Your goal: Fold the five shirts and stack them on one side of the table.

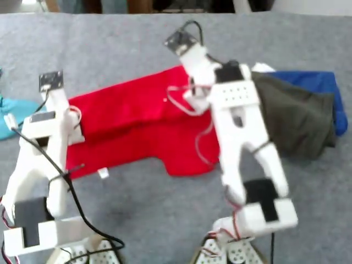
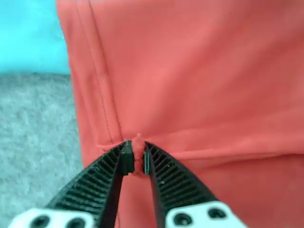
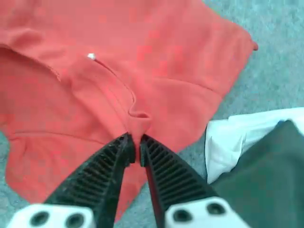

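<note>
Red shirt [image 1: 137, 121] lies long and flat across the middle of the grey worktop [image 1: 165, 214], and it looks like the one being folded now. On one side of the worktop sits a pile: a dark green shirt [image 1: 297, 115] on top, with a blue shirt [image 1: 316, 82] and a white shirt [image 3: 232, 140] peeking out beside or under it, so three look done. A teal shirt [image 1: 6, 118] waits at the other edge, so I think two are left to fold. Both arms bend down over the red one, one at each end. The left pincer [image 2: 135, 161] is nearly closed and pinches a little fold of red cloth by a seam. The right pincer [image 3: 135, 145] is nearly closed too, nipping a bump of red cloth at the end close to the pile
</note>
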